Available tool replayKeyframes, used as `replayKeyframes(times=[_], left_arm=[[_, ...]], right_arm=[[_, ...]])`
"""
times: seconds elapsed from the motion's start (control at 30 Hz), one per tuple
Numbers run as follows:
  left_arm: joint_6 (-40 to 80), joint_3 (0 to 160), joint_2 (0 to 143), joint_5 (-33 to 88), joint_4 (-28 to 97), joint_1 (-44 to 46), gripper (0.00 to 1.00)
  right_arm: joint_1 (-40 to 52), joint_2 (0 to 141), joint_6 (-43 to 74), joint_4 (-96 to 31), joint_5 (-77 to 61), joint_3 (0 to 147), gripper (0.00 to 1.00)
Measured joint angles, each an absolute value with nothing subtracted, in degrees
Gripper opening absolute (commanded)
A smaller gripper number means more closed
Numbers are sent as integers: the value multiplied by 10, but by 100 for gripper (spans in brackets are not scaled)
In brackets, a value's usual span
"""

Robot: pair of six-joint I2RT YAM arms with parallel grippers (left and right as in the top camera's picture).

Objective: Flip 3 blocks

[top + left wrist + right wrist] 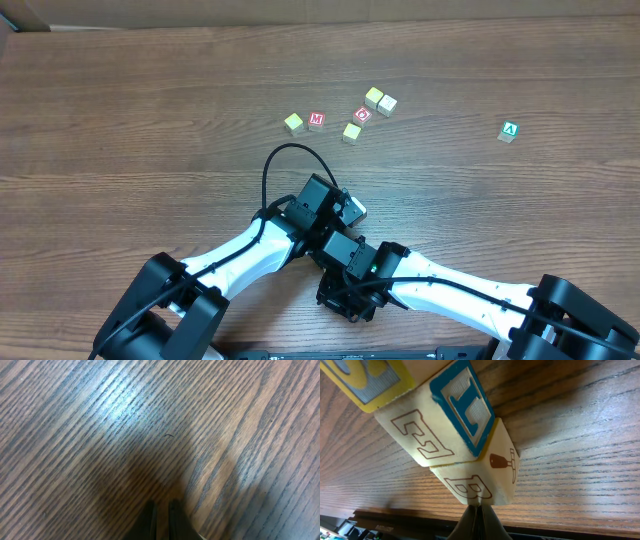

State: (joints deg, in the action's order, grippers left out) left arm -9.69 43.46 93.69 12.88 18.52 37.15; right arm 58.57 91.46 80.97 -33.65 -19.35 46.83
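Three blocks crowd the right wrist view, touching one another. The nearest block point(487, 472) is pale, with a red-brown outlined B and a hammer picture. Behind it stands a pale block point(432, 425) with an outlined E and a blue-framed face. A yellow-framed block point(367, 380) sits at the top left, partly cut off. My right gripper point(480, 507) is shut, its tips at the B block's lower corner and holding nothing. My left gripper point(161, 512) is shut over bare wood with no block in view. From overhead, both crossed arms point(340, 250) cover these blocks.
At the far side lie a red M cube point(316, 120), a red O cube point(362, 114), a green A cube point(509, 131) and several pale yellowish cubes point(351, 132). The table's front edge point(395, 512) runs just behind the right fingertips.
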Motion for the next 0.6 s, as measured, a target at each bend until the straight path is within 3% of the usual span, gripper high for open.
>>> replayKeyframes(times=[0.13,0.6], left_arm=[[-98,435,937,128,184,371,15],[-85,435,937,107,171,371,24]], right_arm=[[585,915,810,-336,-195,468,4],[586,915,809,-330,-193,468,4]])
